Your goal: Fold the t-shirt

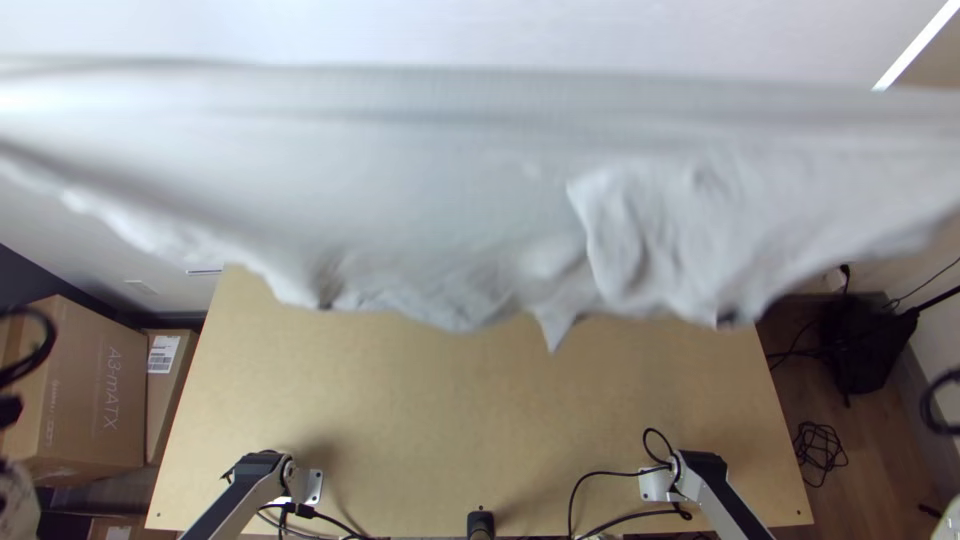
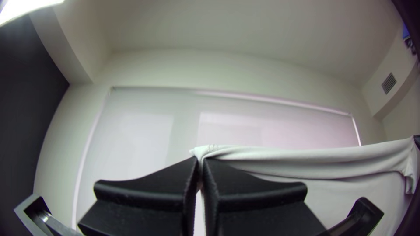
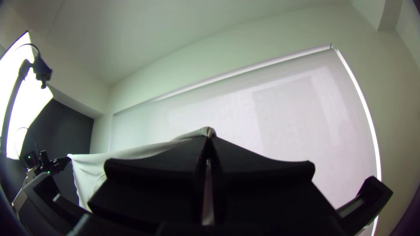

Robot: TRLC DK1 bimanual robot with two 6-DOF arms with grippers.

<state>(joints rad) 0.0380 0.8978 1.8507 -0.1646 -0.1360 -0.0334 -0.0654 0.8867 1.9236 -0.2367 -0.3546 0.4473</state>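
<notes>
1. At the lower left and lower right of the top view, the left arm and the right arm are seen rising from their bases.
2. One end of the shirt's upper edge is pinched by the left gripper, its fingers pressed together; the other end is pinched by the right gripper in the same way.
3. The pale shirt is held up between them across the upper half of the top view, its long axis running from side to side. Neither arm is favoured as the nearer. The upper edge is drawn taut; the lower part is left loose and bunched, with one tip dangling near the middle.
4. A level, matched lowering seems to be called for; if one end is dropped sooner, the cloth may be skewed.
5. Below the hem, the wooden table is seen; whether it is touched cannot be told.
6. Cardboard boxes are stacked at the left; cables are strewn at the right.
7. Beyond, a wide window blind is seen.
</notes>
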